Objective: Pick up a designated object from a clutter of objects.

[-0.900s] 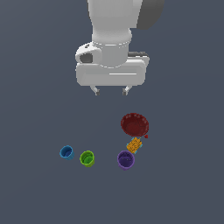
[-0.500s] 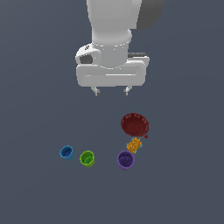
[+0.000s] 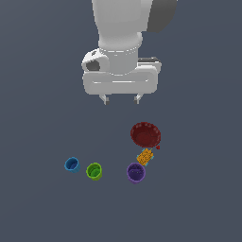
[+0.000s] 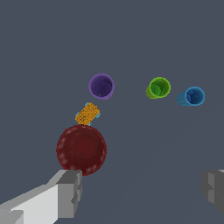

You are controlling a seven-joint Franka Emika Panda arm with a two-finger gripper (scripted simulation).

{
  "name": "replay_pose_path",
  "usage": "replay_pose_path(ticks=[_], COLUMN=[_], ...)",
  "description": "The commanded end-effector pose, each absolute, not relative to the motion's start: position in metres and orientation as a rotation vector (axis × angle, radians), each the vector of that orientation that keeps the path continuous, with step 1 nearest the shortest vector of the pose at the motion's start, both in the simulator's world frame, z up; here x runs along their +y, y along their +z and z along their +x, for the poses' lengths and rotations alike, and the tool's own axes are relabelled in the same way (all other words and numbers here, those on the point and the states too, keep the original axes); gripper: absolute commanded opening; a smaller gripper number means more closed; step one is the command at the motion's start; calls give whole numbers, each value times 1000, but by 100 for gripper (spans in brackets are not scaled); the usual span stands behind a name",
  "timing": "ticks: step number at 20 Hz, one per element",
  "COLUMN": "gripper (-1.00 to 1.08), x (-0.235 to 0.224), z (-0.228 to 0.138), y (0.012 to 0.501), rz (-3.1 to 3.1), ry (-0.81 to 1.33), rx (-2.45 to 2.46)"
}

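Flat even sim lighting, no cast shadows, no glare; low-res, slightly soft edges.

Green cup (image 3: 94, 171), blue cup (image 3: 72, 165), purple cup (image 3: 135, 173), dark red bowl (image 3: 145, 135).

Arm (image 3: 125, 28) cut off at the exterior view's top; hand's fingers (image 4: 65, 192) cropped in the wrist view.

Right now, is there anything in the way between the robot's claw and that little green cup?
Nothing visible blocks it. The end effector hangs open above the floor, and the green cup stands apart in the open, between the blue cup and the purple cup. The red bowl and orange block lie off toward the exterior view's right.
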State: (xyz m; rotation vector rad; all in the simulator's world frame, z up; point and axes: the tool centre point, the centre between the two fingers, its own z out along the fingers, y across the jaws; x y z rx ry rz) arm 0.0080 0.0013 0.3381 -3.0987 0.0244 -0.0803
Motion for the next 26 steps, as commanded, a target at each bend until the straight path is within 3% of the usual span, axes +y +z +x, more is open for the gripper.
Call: replay_pose_path(ticks=[1, 26], gripper=[100, 100], x=[1, -34], z=[9, 70], y=[337, 272], rz=[-3100, -3062], ry=[-80, -59], rx=[12, -665])
